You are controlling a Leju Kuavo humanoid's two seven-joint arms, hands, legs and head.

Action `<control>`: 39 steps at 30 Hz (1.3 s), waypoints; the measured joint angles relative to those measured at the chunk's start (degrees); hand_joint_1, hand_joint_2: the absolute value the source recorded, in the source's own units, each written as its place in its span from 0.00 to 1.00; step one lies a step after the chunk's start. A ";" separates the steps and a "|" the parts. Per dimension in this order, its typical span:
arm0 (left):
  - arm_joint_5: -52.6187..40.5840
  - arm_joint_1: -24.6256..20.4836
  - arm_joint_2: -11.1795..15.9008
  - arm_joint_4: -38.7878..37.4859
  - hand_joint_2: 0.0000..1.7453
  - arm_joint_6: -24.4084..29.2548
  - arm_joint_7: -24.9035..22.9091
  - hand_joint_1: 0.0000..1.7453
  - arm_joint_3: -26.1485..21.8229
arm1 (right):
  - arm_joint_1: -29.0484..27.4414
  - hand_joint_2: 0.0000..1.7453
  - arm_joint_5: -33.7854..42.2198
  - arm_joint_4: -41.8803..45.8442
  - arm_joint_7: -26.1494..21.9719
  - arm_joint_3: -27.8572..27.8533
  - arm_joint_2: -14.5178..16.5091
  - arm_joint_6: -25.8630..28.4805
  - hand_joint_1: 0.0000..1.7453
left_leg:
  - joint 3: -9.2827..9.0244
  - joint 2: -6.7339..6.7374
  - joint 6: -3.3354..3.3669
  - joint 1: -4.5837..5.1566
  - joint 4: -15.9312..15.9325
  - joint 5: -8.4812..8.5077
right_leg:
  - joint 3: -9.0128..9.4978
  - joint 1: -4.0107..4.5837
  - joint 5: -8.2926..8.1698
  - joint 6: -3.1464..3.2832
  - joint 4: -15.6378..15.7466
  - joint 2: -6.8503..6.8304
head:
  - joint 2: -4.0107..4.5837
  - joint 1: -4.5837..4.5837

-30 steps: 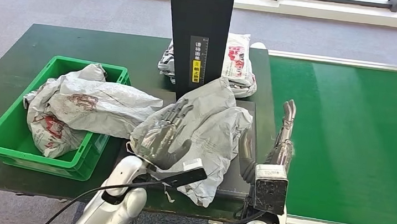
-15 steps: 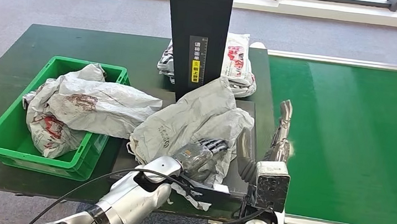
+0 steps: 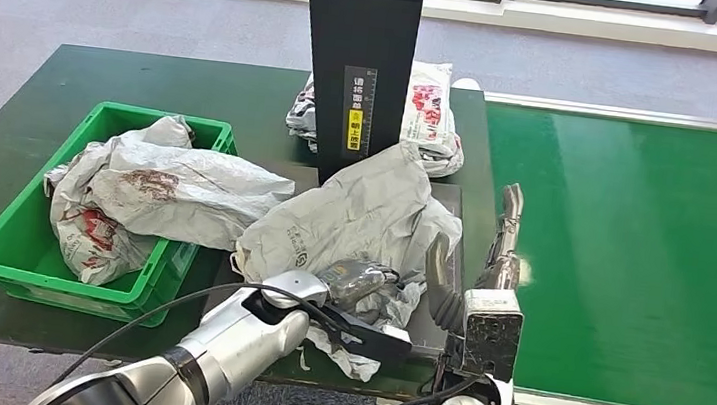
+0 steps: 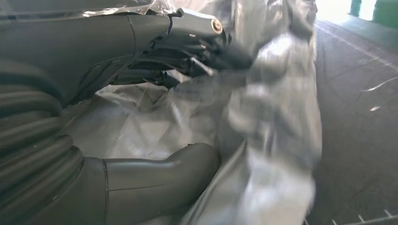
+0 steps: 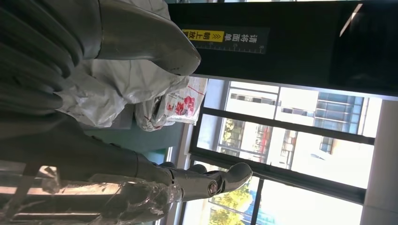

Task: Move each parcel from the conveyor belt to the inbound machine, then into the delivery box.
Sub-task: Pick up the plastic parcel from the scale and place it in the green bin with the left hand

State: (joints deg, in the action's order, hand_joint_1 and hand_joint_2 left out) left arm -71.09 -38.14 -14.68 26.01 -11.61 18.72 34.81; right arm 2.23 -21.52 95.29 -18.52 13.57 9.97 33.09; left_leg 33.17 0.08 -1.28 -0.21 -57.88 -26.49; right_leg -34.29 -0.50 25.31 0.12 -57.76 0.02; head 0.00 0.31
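A crumpled grey parcel (image 3: 353,212) lies on the inbound machine's platform, in front of its black column (image 3: 360,52). My left hand (image 3: 358,281) grips the parcel's near right edge. In the left wrist view the dark fingers (image 4: 192,56) curl over the grey parcel (image 4: 263,117) and the thumb (image 4: 159,168) sits under it. My right hand (image 3: 503,243) stands upright and open between the platform and the conveyor belt (image 3: 631,251), holding nothing. The right wrist view shows its fingers (image 5: 202,180) stretched out straight. The green delivery box (image 3: 91,124) stands to the left on the table.
Several grey parcels (image 3: 175,188) fill the green box and spill over its right rim. A white parcel with red print (image 3: 433,110) lies behind the column. The dark green table (image 3: 146,80) carries the box and the machine.
My left hand dropped from above the parcel, where it hovered open, to the near right edge and curled its fingers on it. The parcel's near end crumpled. The right hand barely moved.
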 joint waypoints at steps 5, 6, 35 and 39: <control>0.99 -1.92 1.06 -1.76 1.00 -2.71 1.90 1.00 0.42 | 0.08 1.00 1.30 -1.11 -0.25 0.00 0.00 -0.62 0.00 | -0.18 0.00 0.06 0.00 0.02 -0.21 | 0.50 0.00 0.24 -0.05 0.00 -0.05 | 0.00 0.00; 0.88 -2.13 1.19 -1.96 1.00 -2.92 1.76 1.00 0.65 | 0.07 1.00 1.45 -1.27 -0.30 0.00 0.00 -0.65 0.00 | -0.25 0.00 0.07 0.00 0.02 -0.23 | 0.58 0.00 0.25 -0.05 0.00 -0.05 | 0.00 0.00; -17.54 0.14 12.37 14.88 1.00 43.00 -28.88 1.00 -7.72 | -8.07 1.00 2.60 4.01 0.59 -0.39 -1.46 -0.21 0.00 | -0.70 0.11 0.02 -0.01 0.02 -0.16 | 0.37 0.00 0.21 -0.04 -0.01 0.10 | 0.00 0.00; -17.58 3.18 14.02 27.46 1.00 43.57 -26.83 1.00 -14.77 | -9.00 1.00 2.00 5.65 1.21 -0.93 -1.41 -0.29 0.00 | -0.62 0.09 0.02 -0.01 0.02 -0.18 | 0.30 0.01 0.23 -0.04 -0.01 0.11 | 0.01 0.00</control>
State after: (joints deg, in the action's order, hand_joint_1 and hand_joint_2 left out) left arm -88.67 -34.97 -0.66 53.47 31.96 -8.12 20.04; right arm -6.77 -19.52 100.94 -17.32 12.64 8.56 32.81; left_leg 32.56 0.17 -1.26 -0.22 -57.87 -26.66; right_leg -33.99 -0.49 25.55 0.09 -57.77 0.13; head 0.01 0.31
